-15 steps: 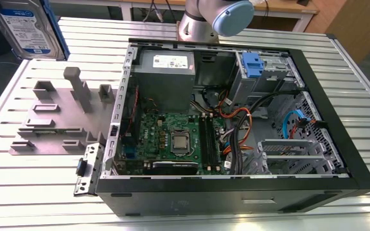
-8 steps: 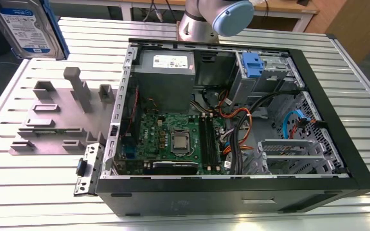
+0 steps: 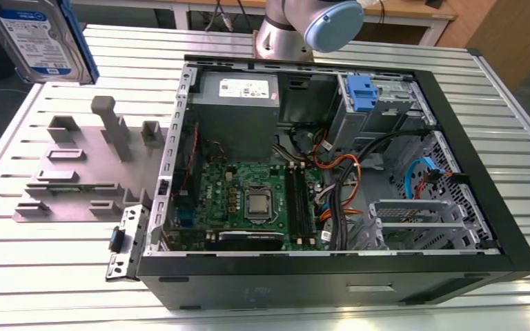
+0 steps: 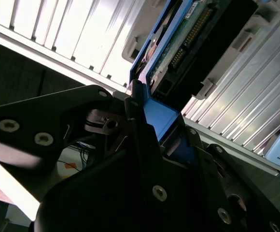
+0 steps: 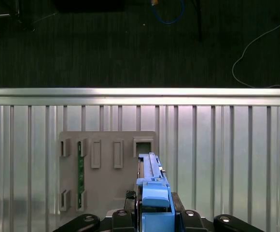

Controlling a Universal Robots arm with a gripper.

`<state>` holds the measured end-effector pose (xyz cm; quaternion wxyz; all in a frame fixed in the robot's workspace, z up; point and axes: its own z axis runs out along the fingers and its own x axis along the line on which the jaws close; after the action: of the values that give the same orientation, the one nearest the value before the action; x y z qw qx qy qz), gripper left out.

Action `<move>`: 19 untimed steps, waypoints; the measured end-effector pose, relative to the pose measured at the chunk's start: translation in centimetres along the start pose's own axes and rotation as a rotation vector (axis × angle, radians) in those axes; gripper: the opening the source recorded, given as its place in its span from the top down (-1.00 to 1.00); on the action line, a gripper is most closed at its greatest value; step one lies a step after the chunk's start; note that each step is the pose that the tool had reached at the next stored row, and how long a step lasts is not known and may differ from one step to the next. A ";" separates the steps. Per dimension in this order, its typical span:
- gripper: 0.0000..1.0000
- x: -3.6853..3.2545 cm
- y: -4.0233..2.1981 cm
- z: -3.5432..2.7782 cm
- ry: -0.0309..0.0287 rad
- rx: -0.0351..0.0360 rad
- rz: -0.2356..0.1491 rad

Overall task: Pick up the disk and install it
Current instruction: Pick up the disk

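The disk [image 3: 39,38], silver with a white-and-blue label and a blue caddy frame, hangs in the air at the exterior view's upper left, above the slatted table. In the first wrist view the disk [image 5: 152,186] appears edge-on, with my gripper [image 5: 154,215] shut on its blue caddy. The second wrist view looks at the disk's [image 4: 188,34] circuit-board side, and my gripper's [image 4: 152,113] dark fingers [image 4: 135,104] clamp the blue frame. Below the disk stands the grey holder fixture [image 5: 106,164].
The open computer case [image 3: 486,207] lies on the table at the exterior view's right, with a drive bay holding a blue caddy [image 3: 361,93], a grey power-supply box [image 3: 237,103] and loose cables [image 3: 344,172]. The grey fixture [image 3: 81,165] stands left of it and holds a green card [image 5: 80,174].
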<state>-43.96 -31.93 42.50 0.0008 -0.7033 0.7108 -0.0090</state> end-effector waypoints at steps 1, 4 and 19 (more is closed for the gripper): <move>0.27 0.00 0.00 -0.04 0.0000 0.0000 0.000; 0.27 0.00 0.00 -0.16 0.0000 0.0001 0.000; 0.27 0.02 -0.03 -2.11 -0.0001 0.0001 0.000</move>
<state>-43.96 -31.92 44.61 0.0009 -0.7033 0.7109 -0.0090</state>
